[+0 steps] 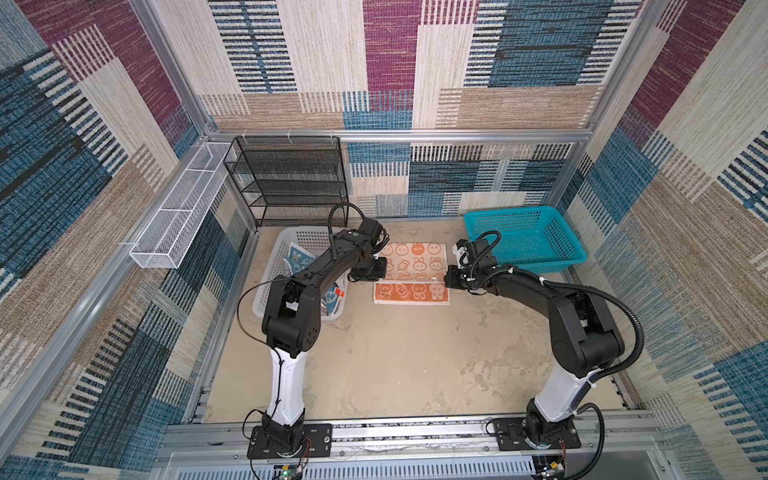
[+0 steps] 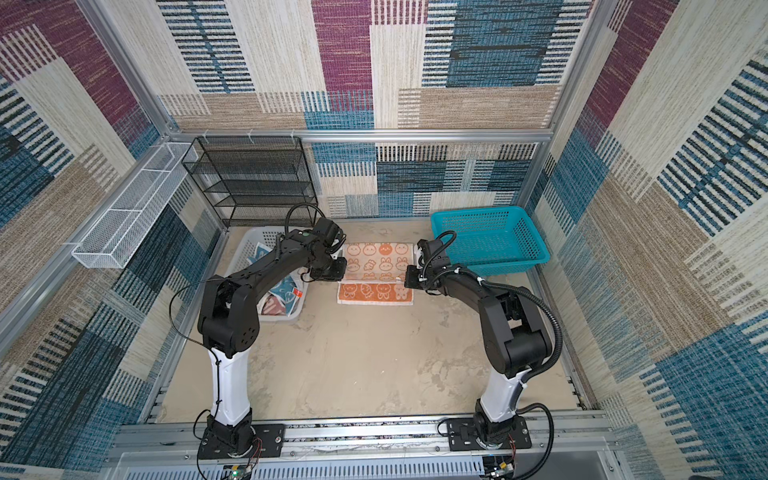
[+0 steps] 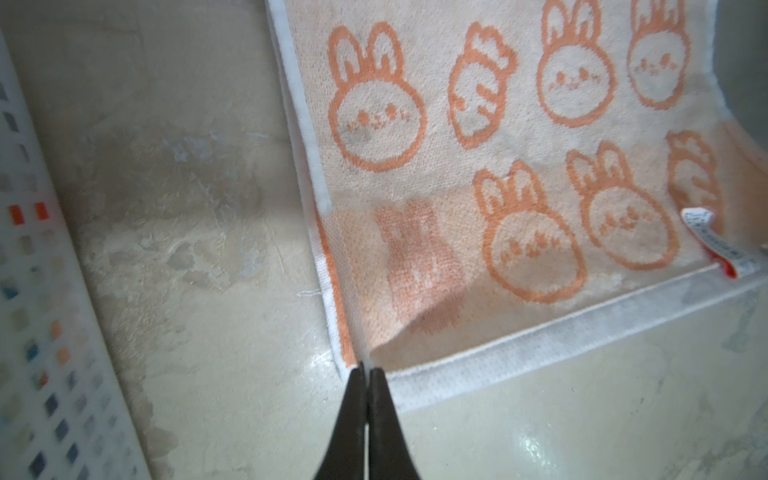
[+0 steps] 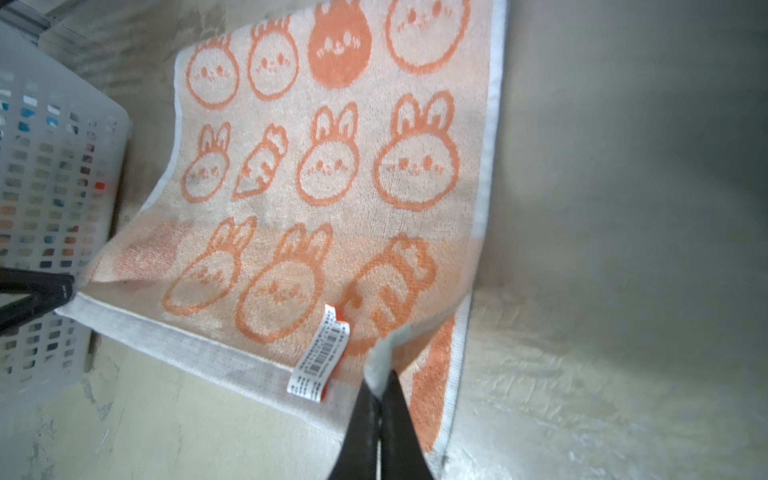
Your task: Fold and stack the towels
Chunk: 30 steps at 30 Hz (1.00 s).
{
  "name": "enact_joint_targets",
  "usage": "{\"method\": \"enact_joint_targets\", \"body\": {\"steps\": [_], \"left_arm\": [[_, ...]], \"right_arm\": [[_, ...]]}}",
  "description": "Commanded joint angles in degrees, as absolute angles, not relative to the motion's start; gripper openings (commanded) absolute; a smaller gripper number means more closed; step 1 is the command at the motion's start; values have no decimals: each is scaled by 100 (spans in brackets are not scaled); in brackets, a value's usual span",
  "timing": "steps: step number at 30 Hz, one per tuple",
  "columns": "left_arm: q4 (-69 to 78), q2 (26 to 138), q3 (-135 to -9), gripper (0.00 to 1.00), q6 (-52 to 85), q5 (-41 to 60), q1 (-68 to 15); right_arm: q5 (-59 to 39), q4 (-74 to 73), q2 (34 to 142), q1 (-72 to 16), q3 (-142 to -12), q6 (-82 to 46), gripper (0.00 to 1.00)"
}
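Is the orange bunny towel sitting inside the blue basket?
No, the orange bunny towel is out on the table, left of the blue basket and outside its rim.

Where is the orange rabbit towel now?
In both top views the orange towel is at the far middle of the table, between the white basket on its left and the teal basket on its right.

Robot lab cell, aluminium frame [image 1: 415, 135], patterned wall panels [image 1: 324, 45], left arm [image 1: 286, 374] and right arm [image 1: 561, 390] bolted to front rail [image 1: 415, 432].
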<state>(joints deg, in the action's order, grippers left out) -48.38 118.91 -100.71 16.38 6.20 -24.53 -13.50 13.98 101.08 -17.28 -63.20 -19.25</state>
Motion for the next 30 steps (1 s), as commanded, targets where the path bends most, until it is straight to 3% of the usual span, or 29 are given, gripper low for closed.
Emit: {"method": "enact_joint_targets", "body": {"steps": [1, 12, 30], "left_arm": [[-4964, 11765, -9893, 0, 1694, 576, -2468], [-5146, 11498, -10096, 0, 1743, 530, -2487], [-4736, 11476, -8761, 0, 1954, 545, -2760]], "right_arm": [[-1288, 1279, 10029, -1731, -6100, -1999, 0], [-1244, 1536, 9560, -1757, -6181, -1960, 0], [-1364, 912, 9609, -2061, -4887, -2213, 0]]}}
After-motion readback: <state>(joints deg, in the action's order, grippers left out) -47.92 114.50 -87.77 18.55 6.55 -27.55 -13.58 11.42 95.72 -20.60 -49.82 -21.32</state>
